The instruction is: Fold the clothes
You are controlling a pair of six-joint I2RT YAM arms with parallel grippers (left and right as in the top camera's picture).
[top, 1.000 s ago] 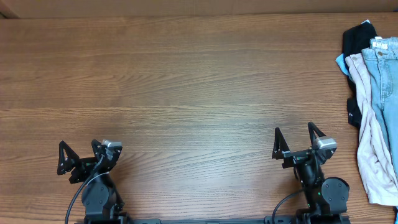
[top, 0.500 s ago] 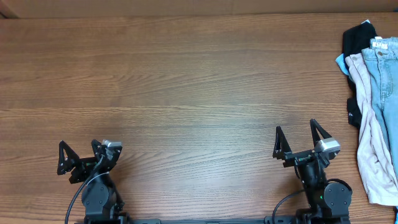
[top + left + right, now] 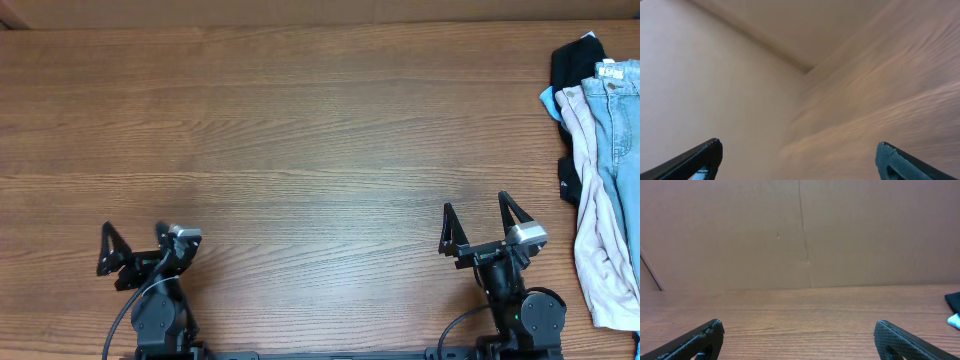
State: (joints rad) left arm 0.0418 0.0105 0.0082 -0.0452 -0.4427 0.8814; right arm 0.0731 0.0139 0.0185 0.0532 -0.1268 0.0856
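While left gripper, right gripper gape empty, jeans adjoin beige trousers, black garment.

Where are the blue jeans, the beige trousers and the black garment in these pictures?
blue jeans (image 3: 622, 120): overhead view, on the denim just below the waistband.
beige trousers (image 3: 598, 235): overhead view, mid-leg fabric.
black garment (image 3: 574, 62): overhead view, its bunched top part.

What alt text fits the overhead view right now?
Light-blue jeans lie heaped with beige trousers and a black garment at the right edge of the wooden table. The left gripper and right gripper sit open and empty at the near edge, apart from the clothes.
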